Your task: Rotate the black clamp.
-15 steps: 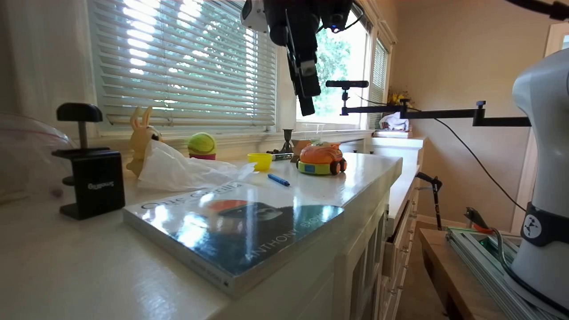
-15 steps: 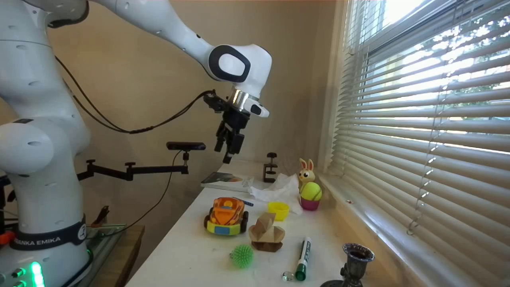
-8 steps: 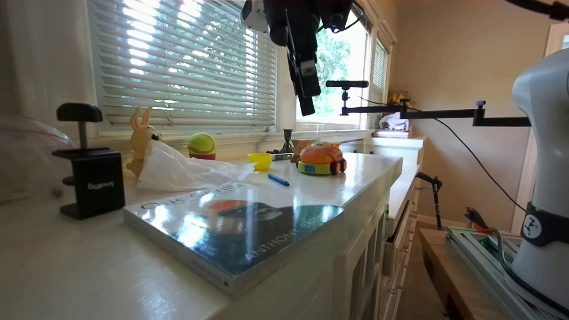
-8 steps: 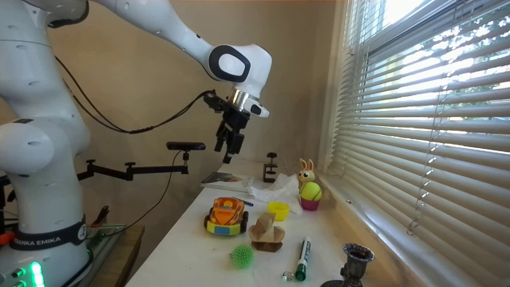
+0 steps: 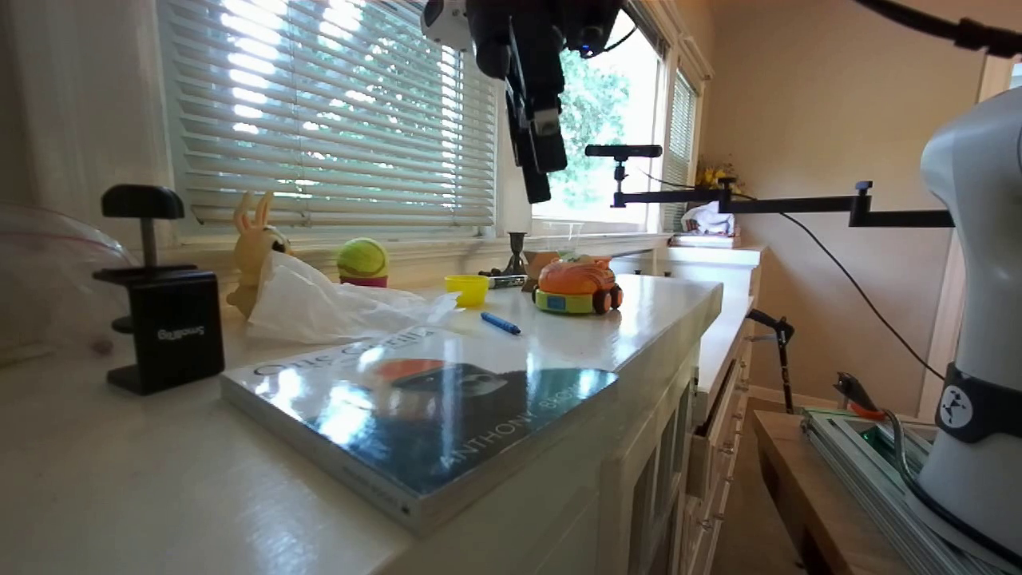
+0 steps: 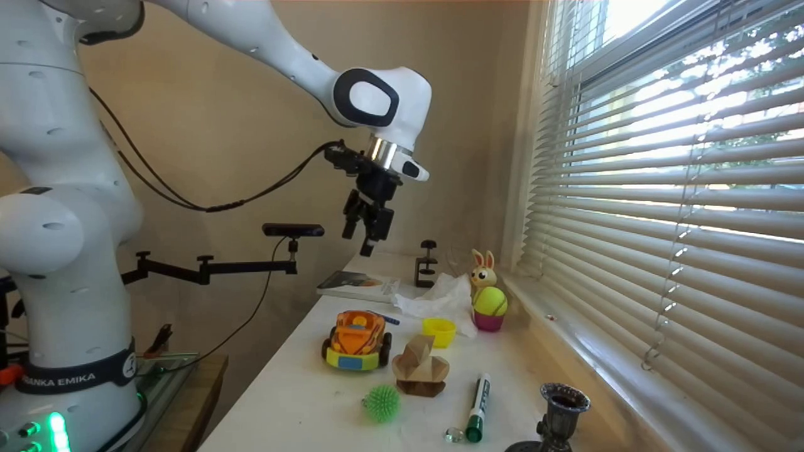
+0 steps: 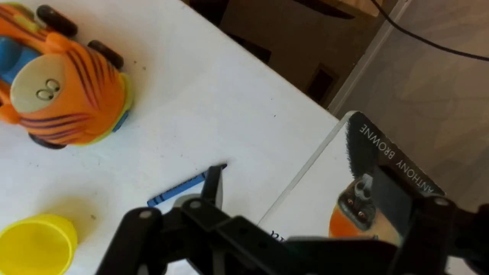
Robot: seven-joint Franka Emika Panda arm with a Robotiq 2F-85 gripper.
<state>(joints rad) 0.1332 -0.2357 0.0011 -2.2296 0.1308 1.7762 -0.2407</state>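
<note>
The black clamp [image 5: 177,335] stands upright on the white counter, with its round flat knob on top of a vertical screw. A pale mark shows on its blocky side. It also shows at the far end of the counter in an exterior view [image 6: 419,274], and it is out of view in the wrist view. My gripper [image 5: 538,180] hangs in the air above the counter, apart from the clamp and well higher. It also shows in an exterior view [image 6: 359,237]. In the wrist view my gripper [image 7: 301,187] is open, with nothing between its fingers.
A book [image 5: 415,407] lies beside the clamp at the counter edge. White crumpled paper [image 6: 443,301], a rabbit toy [image 6: 483,276], a yellow cup [image 7: 36,244], a blue crayon [image 7: 177,189] and an orange toy car [image 7: 72,95] are nearby. Window blinds [image 6: 659,207] border the counter.
My gripper has shifted slightly, to the left in an exterior view and to the right in an exterior view. The clamp and other objects have not moved.
</note>
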